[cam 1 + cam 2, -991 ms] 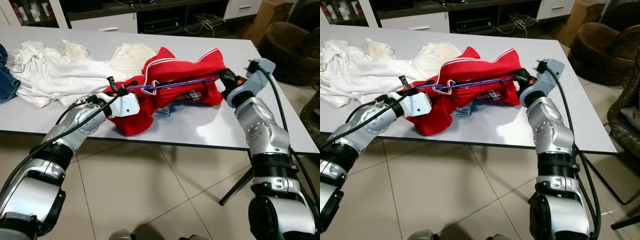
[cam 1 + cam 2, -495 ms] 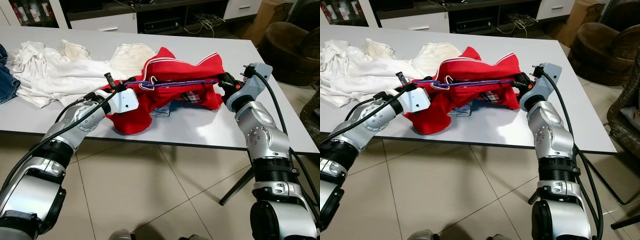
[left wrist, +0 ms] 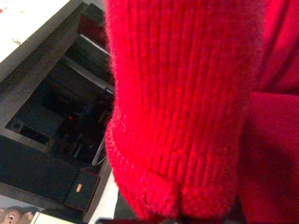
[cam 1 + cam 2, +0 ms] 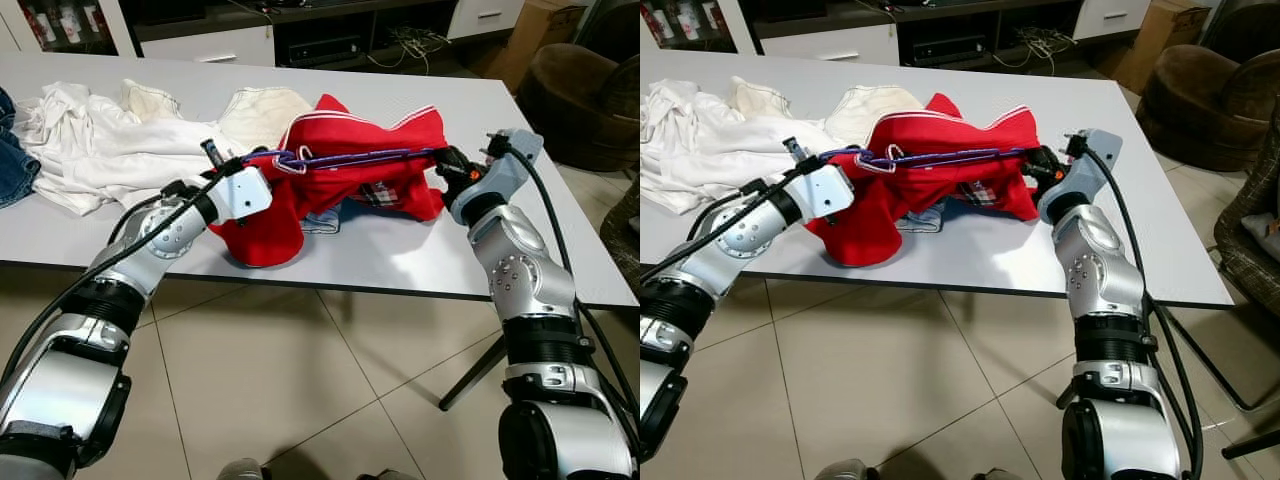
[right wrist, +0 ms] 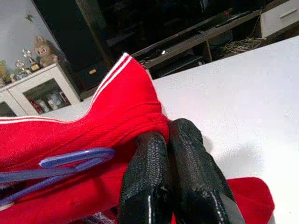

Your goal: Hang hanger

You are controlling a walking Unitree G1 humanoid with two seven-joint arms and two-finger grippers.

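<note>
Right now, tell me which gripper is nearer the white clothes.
Left. The left gripper sits right beside the white clothes, at the red garment's near end; the right gripper is across that garment.

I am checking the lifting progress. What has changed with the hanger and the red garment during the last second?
The left gripper raised its end of the purple hanger: the left gripper moved up and away from the robot, the right gripper held still. The red garment stayed much as it was, and its lower part remains on the table. The white clothes stayed as they were.
</note>
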